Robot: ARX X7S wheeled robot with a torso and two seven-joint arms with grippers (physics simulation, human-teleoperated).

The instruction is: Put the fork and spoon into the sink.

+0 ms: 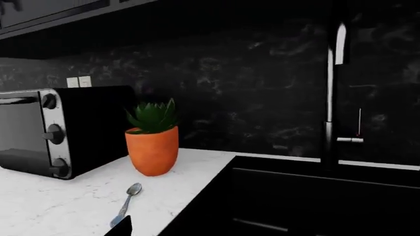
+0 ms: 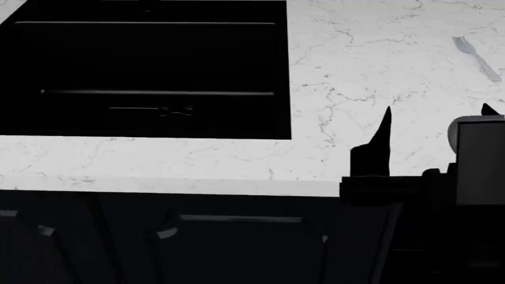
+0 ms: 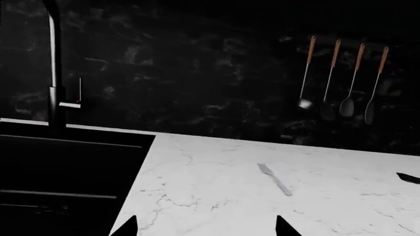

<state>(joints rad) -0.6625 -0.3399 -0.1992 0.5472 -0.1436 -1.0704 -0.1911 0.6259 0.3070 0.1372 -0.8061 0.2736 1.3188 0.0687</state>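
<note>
The spoon (image 1: 128, 201) lies on the white marble counter, just left of the sink (image 1: 315, 196), a deep black basin with a dark faucet (image 1: 331, 98) behind it. My left gripper (image 1: 202, 231) hovers just short of the spoon. One dark fingertip (image 1: 121, 227) shows far out to the side beside the handle, so it stands open; the other is lost against the black basin. The fork (image 2: 476, 56) lies on the counter right of the sink (image 2: 142, 71). My right gripper (image 2: 438, 115) stands open and empty, short of the fork (image 3: 276, 179).
An orange pot with a green plant (image 1: 153, 145) and a black toaster oven (image 1: 52, 132) stand behind the spoon. Several utensils (image 3: 341, 78) hang on the dark back wall. A dark object (image 3: 408, 178) pokes in at the counter's right edge.
</note>
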